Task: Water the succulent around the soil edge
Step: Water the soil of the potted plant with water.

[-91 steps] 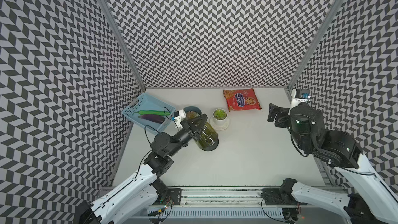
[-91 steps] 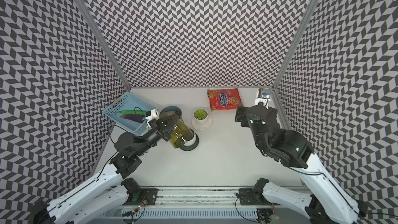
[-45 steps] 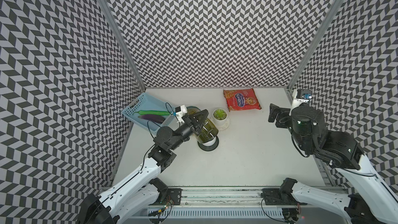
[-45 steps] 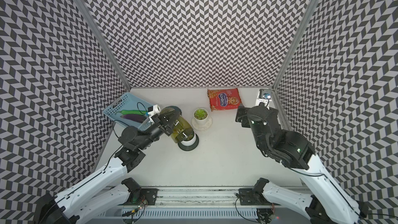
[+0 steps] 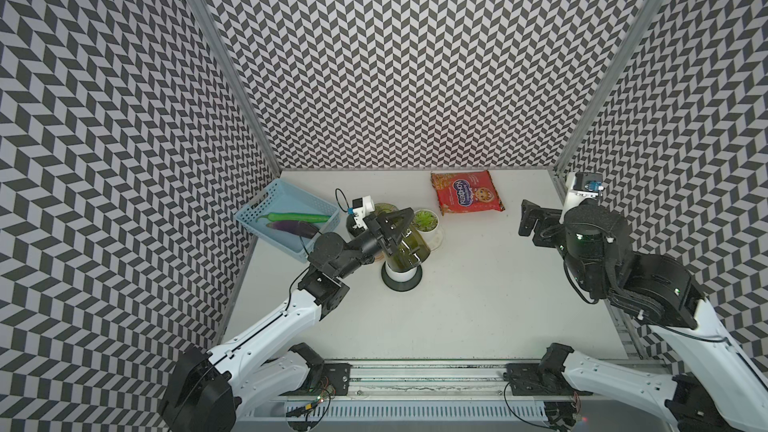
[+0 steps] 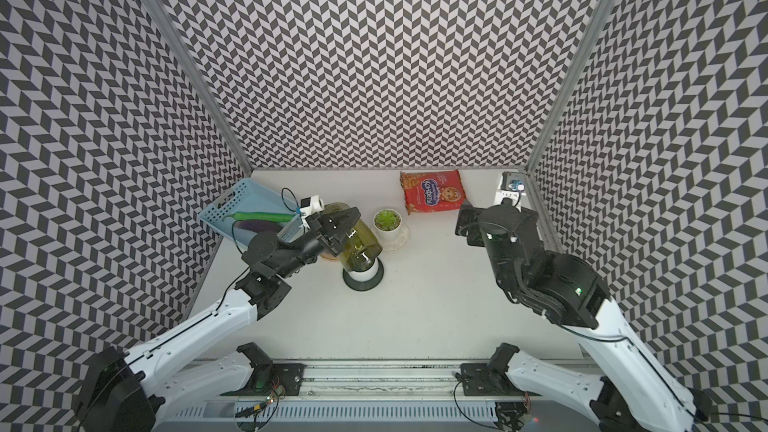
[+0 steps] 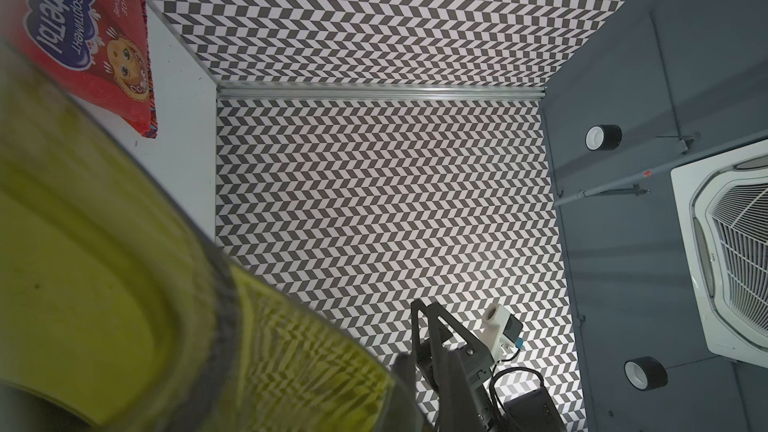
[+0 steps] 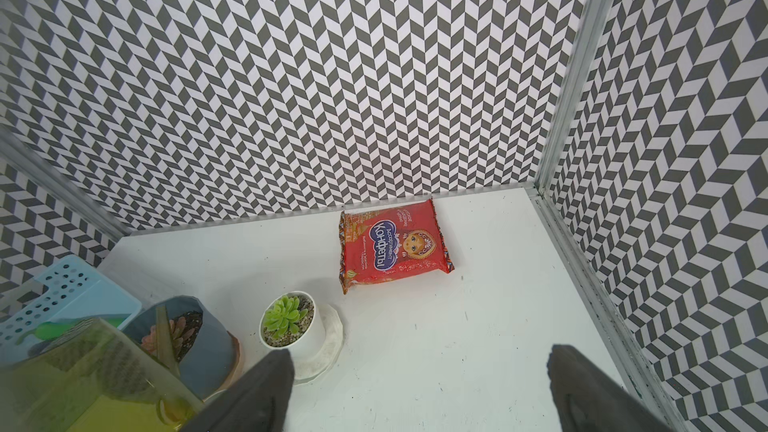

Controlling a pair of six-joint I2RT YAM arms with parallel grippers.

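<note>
Near the back of the table (image 5: 478,284), my left gripper (image 5: 397,224) is clenched on the green watering can (image 5: 409,245) just beside the white-potted succulent (image 5: 424,220), so I want to tilt slowly, tracing the soil rim, right gripper (image 5: 528,223) splayed idle

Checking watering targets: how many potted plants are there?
2: green succulent in the white pot, mid-table; pinkish plant in the grey pot beside it, partly behind the green jug.

Left arm extended, left pincer (image 5: 397,224) clamped tight, right arm raised, right pincer (image 5: 528,224) spread wide
</note>
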